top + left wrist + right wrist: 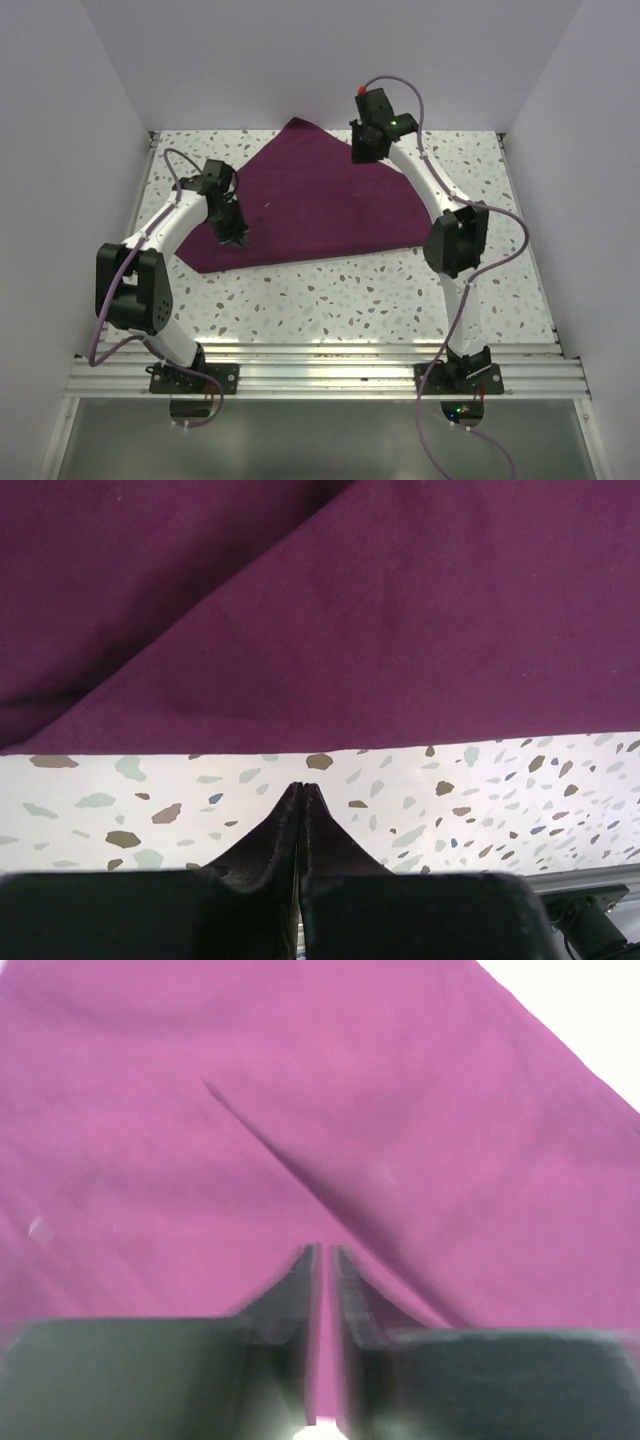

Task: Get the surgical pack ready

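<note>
The surgical pack's deep-maroon cloth (320, 205) lies spread on the speckled table, folded into a rough triangle with one corner toward the back wall. My left gripper (240, 240) hovers at the cloth's front-left edge. In the left wrist view its jaws (302, 786) are pressed together with nothing between them, over bare table just short of the cloth's hem (400, 630). My right gripper (362, 155) is high over the cloth's far right edge. The right wrist view is blurred: the jaws (325, 1248) stand a narrow slit apart, and a raised crease of the cloth (150, 1140) runs up to them.
The speckled tabletop (380, 300) is walled in white on the left, right and back. An aluminium rail (320, 370) at the near edge carries both arm bases. Purple cables loop off each arm.
</note>
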{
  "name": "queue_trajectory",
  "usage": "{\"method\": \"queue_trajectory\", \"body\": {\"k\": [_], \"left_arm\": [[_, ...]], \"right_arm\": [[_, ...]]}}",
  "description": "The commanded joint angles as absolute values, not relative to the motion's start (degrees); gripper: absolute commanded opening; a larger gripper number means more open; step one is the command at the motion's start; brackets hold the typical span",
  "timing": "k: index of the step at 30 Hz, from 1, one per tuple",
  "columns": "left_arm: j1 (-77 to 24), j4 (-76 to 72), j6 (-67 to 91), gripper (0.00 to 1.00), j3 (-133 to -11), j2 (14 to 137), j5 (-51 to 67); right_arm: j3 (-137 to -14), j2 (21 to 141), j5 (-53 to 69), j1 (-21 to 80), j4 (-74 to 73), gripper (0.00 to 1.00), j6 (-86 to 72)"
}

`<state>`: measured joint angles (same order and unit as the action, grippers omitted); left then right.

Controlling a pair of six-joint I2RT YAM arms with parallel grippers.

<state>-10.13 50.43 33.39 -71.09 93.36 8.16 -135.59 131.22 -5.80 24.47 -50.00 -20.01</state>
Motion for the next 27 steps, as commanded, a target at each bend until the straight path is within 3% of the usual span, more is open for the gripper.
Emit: {"method": "queue_trajectory", "body": {"k": [1, 3, 11, 18, 24, 27], "left_arm": [[-9.8, 51.2, 32.3, 0.0, -73.6, 96.4, 7.7], [-9.8, 52.1, 31.9, 0.0, -75.1, 98.3, 7.5], [-9.8, 54.1, 31.5, 0.0, -79.2, 104.5, 6.8], [-9.8, 55.5, 32.8, 0.0, -81.3, 102.3, 2.4], [-9.5, 56.0, 30.3, 0.0, -81.9, 99.8, 4.7], [-9.7, 57.7, 30.7, 0.0, -80.4, 101.7, 9.1]], "right_arm": [[-126.0, 122.9, -4.2, 23.7, -61.9, 0.06, -19.1], [-122.4, 119.2, -4.2, 22.9, -64.9, 0.0, -18.0], [-109.1, 112.8, -0.1, 18.5, -70.0, 0.0, -16.3], [-99.2, 109.3, -3.1, 12.9, -64.3, 0.0, -17.3], [-101.2, 109.4, 7.8, 10.2, -60.3, 0.0, -18.2], [-104.8, 113.2, 10.1, 11.3, -68.2, 0.0, -17.6]]}}
